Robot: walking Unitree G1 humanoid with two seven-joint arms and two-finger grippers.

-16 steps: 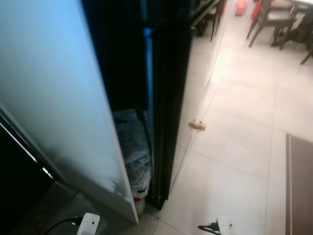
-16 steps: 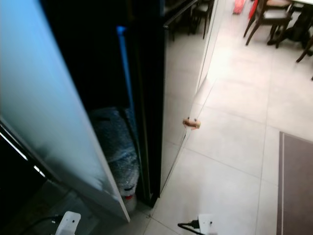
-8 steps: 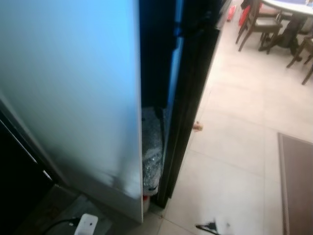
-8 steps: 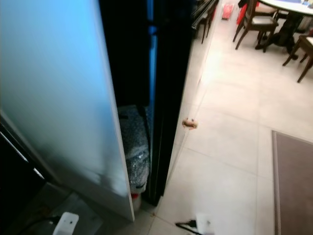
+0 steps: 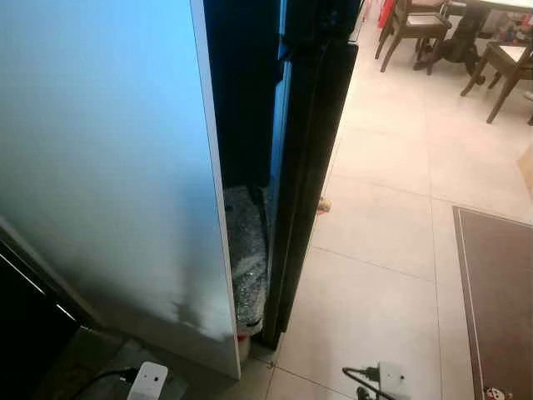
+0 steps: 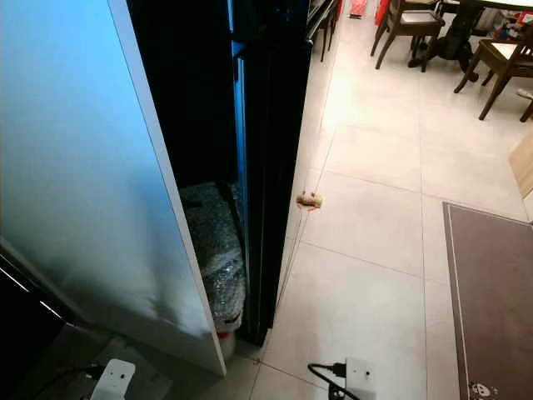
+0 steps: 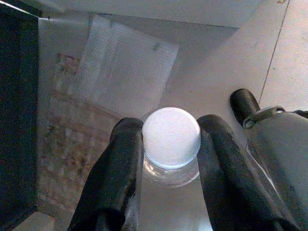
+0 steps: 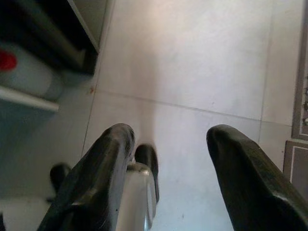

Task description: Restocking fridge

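My left gripper [image 7: 172, 126] is shut on a clear bottle with a white screw cap [image 7: 171, 139], one black finger on each side of its neck, above grey floor. Over pale floor tiles my right gripper [image 8: 172, 132] hangs open with nothing between its fingers. In the eye views a tall black fridge [image 5: 312, 150] stands edge-on ahead. A broad white panel [image 5: 108, 167] rises to its left. In the dark gap between them stands a bundle in bubble wrap [image 5: 246, 267].
A white part of my left arm shows at the panel's foot. A white part of my right arm with a black cable [image 6: 358, 377] shows over the tiles, and a small brown object [image 6: 310, 199] lies on them. A dark mat [image 6: 491, 292] lies to the right; wooden chairs [image 6: 408, 25] stand far back.
The whole picture has shifted as the camera turned: the mat and chairs show more fully and the gap beside the fridge looks narrower. Nothing in the scene itself has moved.
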